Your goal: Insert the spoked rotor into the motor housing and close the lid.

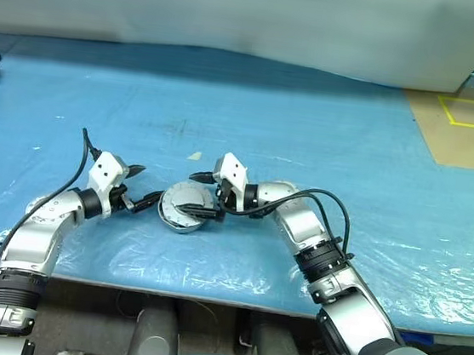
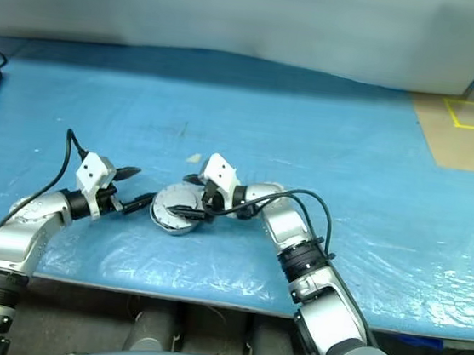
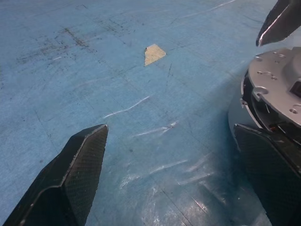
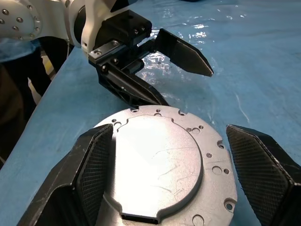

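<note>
One lid [image 4: 162, 162], seemingly one motor housing [image 3: 244, 115].

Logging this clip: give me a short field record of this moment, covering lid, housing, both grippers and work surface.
lid: plain grey face up, resting tilted on the housing
motor housing: on the blue table cover, not fully closed
left gripper: open, beside the housing, one finger at its rim
right gripper: open, fingers straddling the lid, not gripping
tan scrap: lies on the cover beyond the housing
</note>
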Available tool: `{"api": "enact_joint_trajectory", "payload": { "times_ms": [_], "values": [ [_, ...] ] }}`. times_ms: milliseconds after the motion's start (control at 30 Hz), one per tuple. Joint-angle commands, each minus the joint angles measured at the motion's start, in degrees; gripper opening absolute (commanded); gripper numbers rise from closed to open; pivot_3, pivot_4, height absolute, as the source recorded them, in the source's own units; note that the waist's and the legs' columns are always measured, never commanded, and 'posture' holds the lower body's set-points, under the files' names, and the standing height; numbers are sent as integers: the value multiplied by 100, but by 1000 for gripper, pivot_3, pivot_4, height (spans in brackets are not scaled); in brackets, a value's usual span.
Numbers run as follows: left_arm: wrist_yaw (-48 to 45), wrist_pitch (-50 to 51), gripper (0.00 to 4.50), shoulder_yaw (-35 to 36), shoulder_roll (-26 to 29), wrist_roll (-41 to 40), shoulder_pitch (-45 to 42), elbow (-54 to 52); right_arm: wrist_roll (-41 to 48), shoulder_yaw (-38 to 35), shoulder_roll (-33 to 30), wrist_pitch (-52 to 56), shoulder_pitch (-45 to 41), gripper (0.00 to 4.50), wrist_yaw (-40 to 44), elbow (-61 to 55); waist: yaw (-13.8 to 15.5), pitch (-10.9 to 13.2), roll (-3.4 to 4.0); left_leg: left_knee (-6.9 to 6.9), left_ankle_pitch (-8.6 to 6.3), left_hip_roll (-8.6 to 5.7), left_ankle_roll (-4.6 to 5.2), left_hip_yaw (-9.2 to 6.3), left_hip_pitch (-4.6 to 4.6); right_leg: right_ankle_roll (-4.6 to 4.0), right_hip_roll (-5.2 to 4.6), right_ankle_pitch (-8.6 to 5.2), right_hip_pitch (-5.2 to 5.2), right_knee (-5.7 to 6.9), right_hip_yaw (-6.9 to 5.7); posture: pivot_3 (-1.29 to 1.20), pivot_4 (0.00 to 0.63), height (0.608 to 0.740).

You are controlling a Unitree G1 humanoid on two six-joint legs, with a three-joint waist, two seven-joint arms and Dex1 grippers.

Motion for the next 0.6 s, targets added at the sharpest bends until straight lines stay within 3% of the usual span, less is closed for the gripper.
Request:
{"api": "enact_joint_trajectory", "payload": {
  "times_ms": [33,500,600],
  "values": [
    [23,44,4500,68,50,-76,87,-319,-121,96,28,-275,74,3980,-11,-28,0,0,0,0,0,0,0,0,0,0,0,0,0,0,0,0,150,740],
    [129,210,4500,76,44,-91,244,-573,-197,148,60,-389,221,3980,91,-37,0,0,0,0,-1,0,2,0,1,0,0,0,1,0,0,0,150,740],
    [140,216,4500,103,64,-93,265,-584,-286,162,68,-476,183,3420,15,141,-1,0,0,0,-1,0,3,0,3,0,0,0,2,0,0,0,150,740]
  ]
}}
